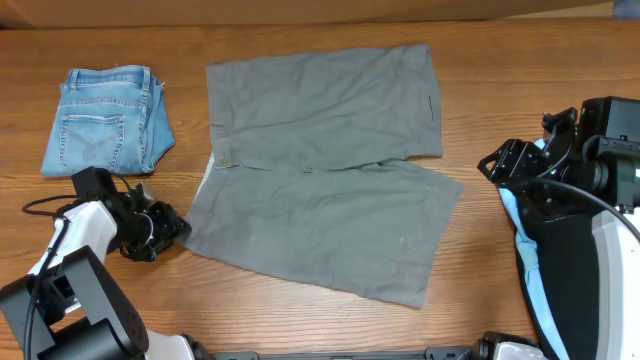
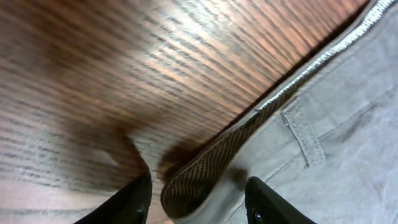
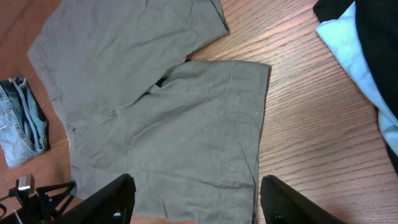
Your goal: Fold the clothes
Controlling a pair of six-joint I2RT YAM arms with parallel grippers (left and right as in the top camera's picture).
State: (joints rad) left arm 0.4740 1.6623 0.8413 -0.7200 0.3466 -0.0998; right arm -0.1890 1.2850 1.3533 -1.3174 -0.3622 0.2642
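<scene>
My left gripper point(image 2: 196, 196) sits low at the near left corner of the grey shorts point(image 1: 320, 180). Its fingers point(image 2: 134, 199) stand either side of the waistband point(image 2: 205, 168) edge, and I cannot tell whether they pinch it. My right gripper point(image 3: 196, 193) hangs wide open and empty, off the shorts' right side. The shorts lie flat mid-counter point(image 1: 500, 70), legs pointing right. Farther left, folded denim shorts point(image 1: 105, 120) lie near them, not touching.

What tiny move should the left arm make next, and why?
Probably close the left gripper on the waistband of the grey shorts: its fingers straddle that raised edge, not yet pinching, and the shorts lie flat, unfolded.
</scene>
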